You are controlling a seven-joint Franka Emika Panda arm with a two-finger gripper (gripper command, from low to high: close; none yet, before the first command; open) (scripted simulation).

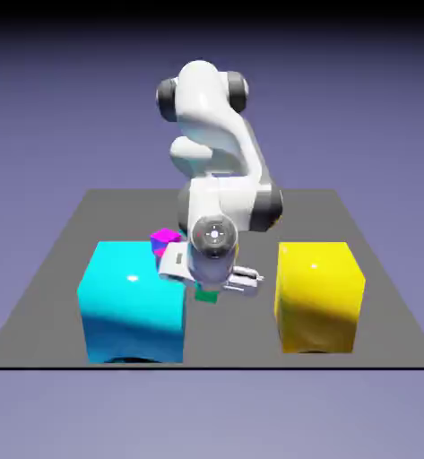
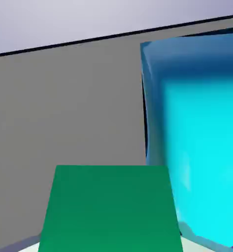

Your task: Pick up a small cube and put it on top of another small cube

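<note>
At the exterior view's left, a large cyan block [image 1: 133, 303] is seen on the grey surface [image 1: 63, 260]. Just beside it, the small teal-green cube [image 1: 206, 294] is held, clamped in the pincer [image 1: 208, 285], with a magenta cube [image 1: 165, 238] behind. A yellow block [image 1: 319, 296] is seen at the right.

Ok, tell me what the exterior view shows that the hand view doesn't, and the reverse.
Only the exterior view shows the white arm and the whole yellow block.

Only the hand view shows the teal-green cube's face large at the bottom middle; the finger tips are hidden there.

Both show the teal-green cube, the cyan block, some of the small magenta cube, some of the yellow block and the grey table.
</note>
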